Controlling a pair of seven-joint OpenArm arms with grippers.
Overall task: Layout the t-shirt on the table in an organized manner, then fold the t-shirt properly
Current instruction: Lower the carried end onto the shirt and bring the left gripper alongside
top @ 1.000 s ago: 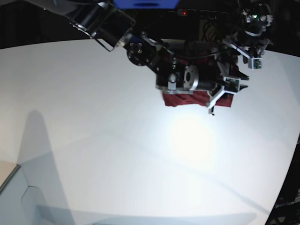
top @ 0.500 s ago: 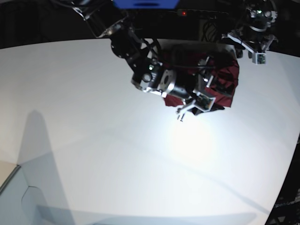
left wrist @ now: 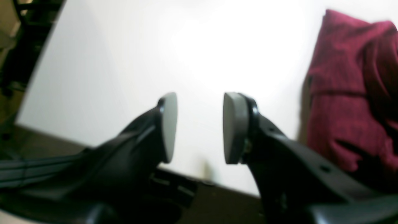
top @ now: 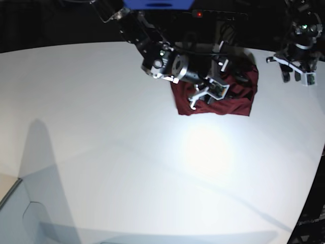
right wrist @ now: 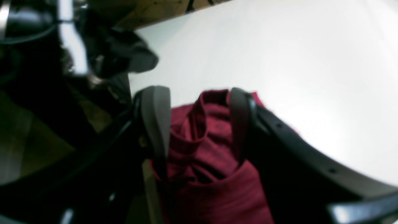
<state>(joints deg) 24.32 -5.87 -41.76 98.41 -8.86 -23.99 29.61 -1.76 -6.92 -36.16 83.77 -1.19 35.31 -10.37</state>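
Observation:
The maroon t-shirt (top: pixel 231 99) lies bunched in a wrinkled heap at the far side of the white table (top: pixel 101 127). My right gripper's fingers hang over the heap's right part. In the right wrist view the right gripper (right wrist: pixel 197 95) is open, its fingers (right wrist: pixel 155 118) straddling a raised fold of the t-shirt (right wrist: pixel 211 146) without pinching it. My left gripper (top: pixel 294 75) hovers to the right of the heap, apart from it. Seen from its wrist, the left gripper (left wrist: pixel 200 102) is open and empty over the table (left wrist: pixel 124 46), with the t-shirt (left wrist: pixel 345 102) off to the right.
The table's curved edge (top: pixel 317 168) runs down the right side, with dark floor beyond. Dark frame and cabling (top: pixel 218 23) stand behind the shirt at the far edge. A pale lower surface (top: pixel 10 203) shows at the bottom left corner.
The right gripper opened and let the shirt down, swinging back toward the far edge. The left arm moved right, away from the heap. The shirt now shows more fully.

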